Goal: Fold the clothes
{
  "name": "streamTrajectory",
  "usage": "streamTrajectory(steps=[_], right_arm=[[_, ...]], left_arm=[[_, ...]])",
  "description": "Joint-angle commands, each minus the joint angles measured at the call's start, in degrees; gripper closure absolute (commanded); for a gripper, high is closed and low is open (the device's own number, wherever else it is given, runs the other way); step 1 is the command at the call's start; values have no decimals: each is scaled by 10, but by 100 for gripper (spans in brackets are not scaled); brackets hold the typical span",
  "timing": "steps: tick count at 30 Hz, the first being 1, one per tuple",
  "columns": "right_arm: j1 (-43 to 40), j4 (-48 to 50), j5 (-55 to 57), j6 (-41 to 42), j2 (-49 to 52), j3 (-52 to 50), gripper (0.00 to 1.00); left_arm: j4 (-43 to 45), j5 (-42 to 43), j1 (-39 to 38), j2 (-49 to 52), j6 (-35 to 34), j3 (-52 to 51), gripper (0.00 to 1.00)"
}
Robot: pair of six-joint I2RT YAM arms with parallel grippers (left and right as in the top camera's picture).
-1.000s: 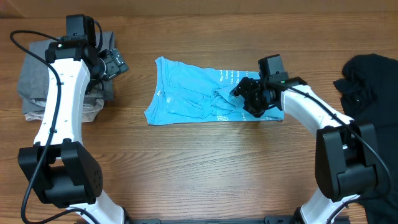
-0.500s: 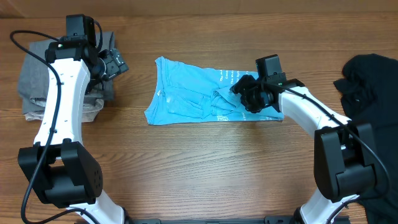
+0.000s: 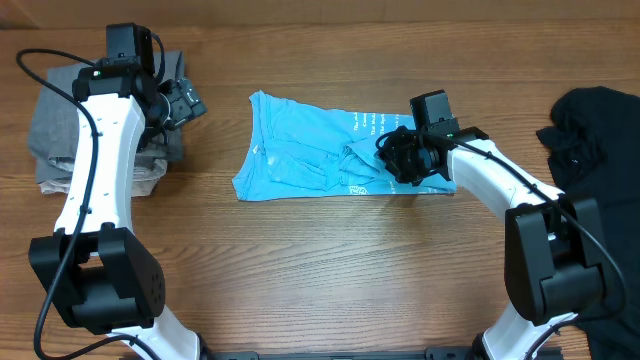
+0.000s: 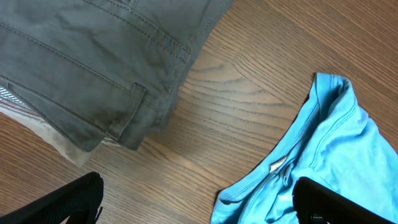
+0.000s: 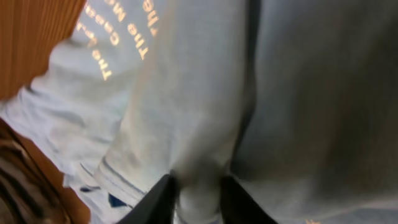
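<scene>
The light blue T-shirt (image 3: 300,155) lies crumpled and spread at the table's middle, its white lettering toward the right end. My right gripper (image 3: 396,156) is down on that right end. In the right wrist view its two dark fingers (image 5: 155,202) pinch a raised fold of the T-shirt (image 5: 186,93), so the right gripper (image 5: 198,200) is closing on the cloth. The black garment (image 3: 595,140) is heaped at the far right edge. My left gripper (image 3: 185,100) hovers open left of the shirt. The left gripper (image 4: 199,211) has bare wood between its fingers, and the shirt's collar (image 4: 336,143) lies by its right finger.
Folded grey trousers (image 3: 60,120) sit stacked on a beige garment (image 3: 60,182) at the far left, under my left arm. In the left wrist view the trousers (image 4: 81,56) fill the top left, with the beige garment's edge (image 4: 56,140) below. Bare wooden table (image 3: 320,260) lies in front.
My right gripper's jaws have closed in on a fold of the T-shirt's right end, shifting slightly. The left arm and the garments at the sides have not moved.
</scene>
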Motion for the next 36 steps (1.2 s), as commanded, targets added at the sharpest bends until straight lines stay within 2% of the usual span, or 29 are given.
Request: streamTrajectory(steps=[1,4,17,18,20,25,28,31,34,36], right_arm=[[4,3,5,-2,-4,-5,83],[4,7,5,-2,-4,-5,96],[5,153,-23,-8,-4,1,96],[7,161,-14,-20,-4,1,96],[12,165,19,-19,-4,1,86],[26,187,98,-33,0,0,77],[34,224,104,-35,10,0,72],[41,269,104,-34,28,0,71],[42,318,104,-35,52,0,64],[39,352,98,-72,56,0,64]], left_arm=[[0,-2,-3,-14,-6,13,0],[0,-2,-3,-14,-6,13,0],[0,-2,-3,-14,-6,13,0],[0,-2,-3,-14,-6,13,0],[0,-2,-3,-14,-6,13,0],[0,-2,-3,-14,-6,13,0],[0,-2,-3,-14,-6,13,0],[0,-2,-3,-14,-6,13,0],[0,-2,-3,-14,-6,13,0],[0,-2,-3,-14,-6,13,0]])
